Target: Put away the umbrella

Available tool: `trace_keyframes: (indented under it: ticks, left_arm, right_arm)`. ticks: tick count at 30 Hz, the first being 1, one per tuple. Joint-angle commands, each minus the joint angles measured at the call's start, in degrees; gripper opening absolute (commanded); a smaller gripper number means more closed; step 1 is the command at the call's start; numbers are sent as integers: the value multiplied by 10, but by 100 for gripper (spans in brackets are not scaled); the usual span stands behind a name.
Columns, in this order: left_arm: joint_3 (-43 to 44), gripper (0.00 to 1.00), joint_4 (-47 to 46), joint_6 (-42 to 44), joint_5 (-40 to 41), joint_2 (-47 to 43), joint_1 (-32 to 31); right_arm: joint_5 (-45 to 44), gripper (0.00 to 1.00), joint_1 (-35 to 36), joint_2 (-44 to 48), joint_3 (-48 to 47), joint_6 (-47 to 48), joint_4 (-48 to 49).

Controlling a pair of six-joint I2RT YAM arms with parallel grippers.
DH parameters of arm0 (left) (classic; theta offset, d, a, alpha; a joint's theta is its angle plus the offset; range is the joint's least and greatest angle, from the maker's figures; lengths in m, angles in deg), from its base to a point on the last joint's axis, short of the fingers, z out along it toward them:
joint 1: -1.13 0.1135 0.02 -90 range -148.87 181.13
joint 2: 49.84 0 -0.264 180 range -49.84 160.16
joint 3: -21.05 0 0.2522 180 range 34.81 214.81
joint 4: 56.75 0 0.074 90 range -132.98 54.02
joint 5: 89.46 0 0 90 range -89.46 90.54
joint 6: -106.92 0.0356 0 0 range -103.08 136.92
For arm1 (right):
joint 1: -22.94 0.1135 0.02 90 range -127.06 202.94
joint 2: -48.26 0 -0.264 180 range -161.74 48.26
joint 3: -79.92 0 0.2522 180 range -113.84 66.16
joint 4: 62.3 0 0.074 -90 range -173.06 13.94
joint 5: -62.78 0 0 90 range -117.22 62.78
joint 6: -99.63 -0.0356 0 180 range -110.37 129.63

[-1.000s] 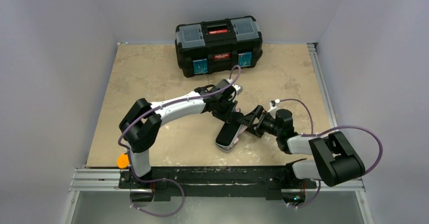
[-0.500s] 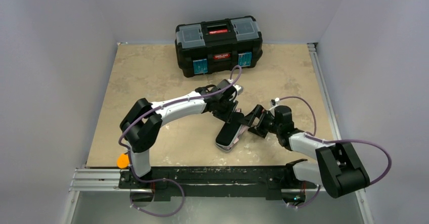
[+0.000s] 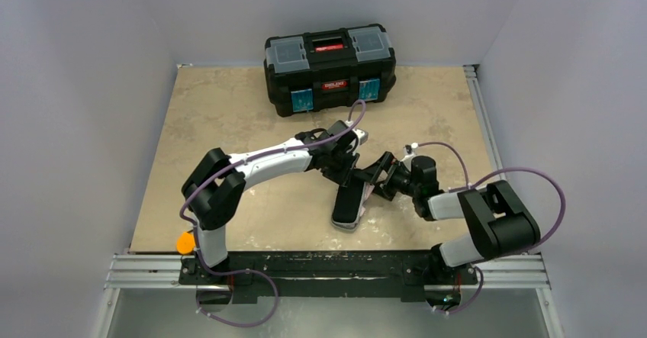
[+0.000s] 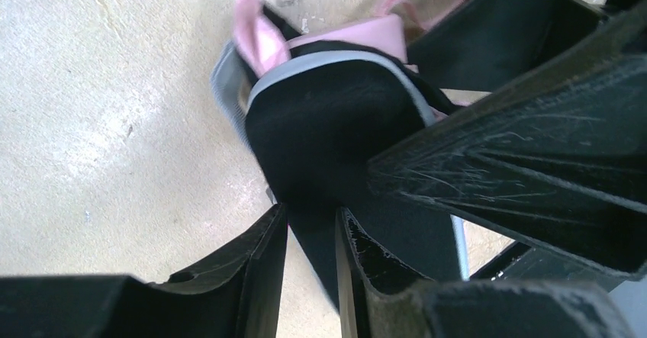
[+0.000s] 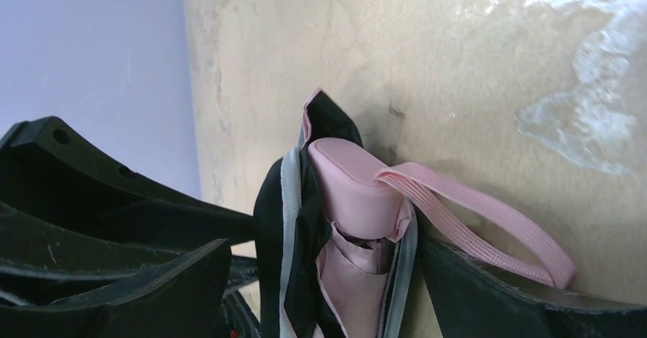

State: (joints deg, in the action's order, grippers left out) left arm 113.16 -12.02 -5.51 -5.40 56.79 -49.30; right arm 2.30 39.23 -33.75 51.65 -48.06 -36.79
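Between the fingertips of the left hand (image 4: 311, 223) we see the edge of the black case (image 4: 328, 140), not pinched: the two fingers stand a little apart with the dark material beyond the open gap. Its wrist view shows the case's grey trim running round the mouth, and pale pink fabric poking out beyond it.

The right wrist view gives us what that one cannot. There the umbrella (image 5: 355, 189) sits inside the case, its rounded pink handle end at the opening and folded fabric below it. The pink strap (image 5: 488, 216) loops out to the right and lies across one finger of the right hand (image 5: 328, 254). That hand's fingers are spread wide, one on either side of the case's open end. We cannot tell whether they press on it.

Only the overhead view lets us place all this. The two hands meet from left and right near the middle of the desk (image 3: 229, 117), the case slanting down from them towards the near edge with its lower end on the surface. From there the umbrella is little more than a pinkish sliver along the case's right side.

Well apart, at the far edge, a black toolbox (image 3: 329, 67) stands closed. A small orange object (image 3: 184, 242) lies beside the left arm's base.
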Motion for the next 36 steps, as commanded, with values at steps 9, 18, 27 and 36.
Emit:
trace_keyframes:
  ticks: [9,18,27,36]
  left_arm:
    - [3,28,-33,17,0,22,-9]
    - [6,28,-37,13,16,39,-9]
    - [11,91,57,-115,65,-38,-1]
    - [-133,100,-10,-232,27,-83,35]
  right_arm:
    - [34,59,39,-177,33,-22,144]
    - [43,26,66,-180,40,-11,157]
    - [43,13,66,-186,37,-9,168]
    - [53,0,66,-180,35,-24,192]
